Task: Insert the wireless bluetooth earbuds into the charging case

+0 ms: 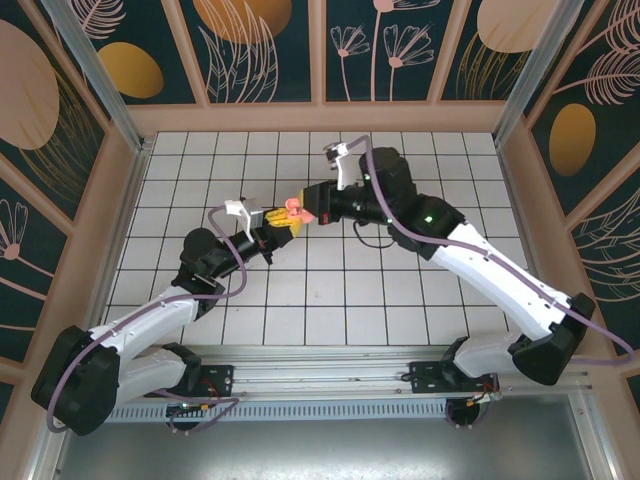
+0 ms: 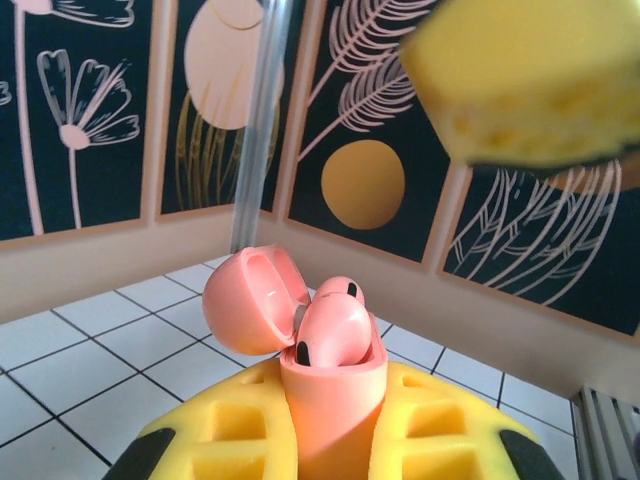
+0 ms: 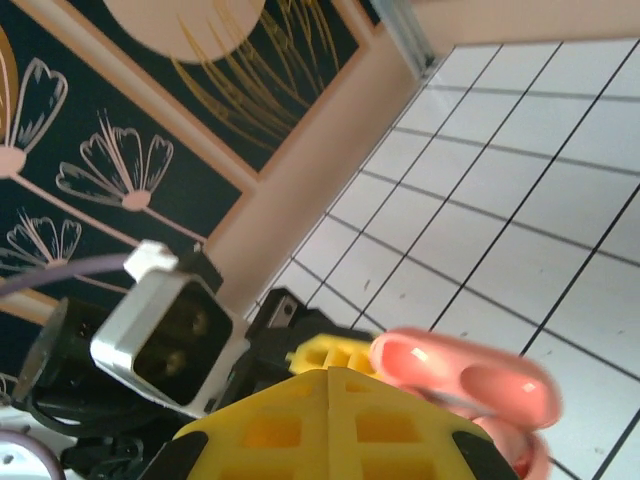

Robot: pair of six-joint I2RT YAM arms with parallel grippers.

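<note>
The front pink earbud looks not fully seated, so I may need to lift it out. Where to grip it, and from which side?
Probably pinch the front earbud by its rounded head, which stands above the case rim. Come from above, on the side away from the open lid.

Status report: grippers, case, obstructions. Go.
Left gripper shut on pink charging case, lid open. Two pink earbuds sitting in it. Right gripper shut, close over the case. No other obstruction seen.

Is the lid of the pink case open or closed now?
Open. The lid is tipped back from the case, and pink earbuds show inside.
</note>
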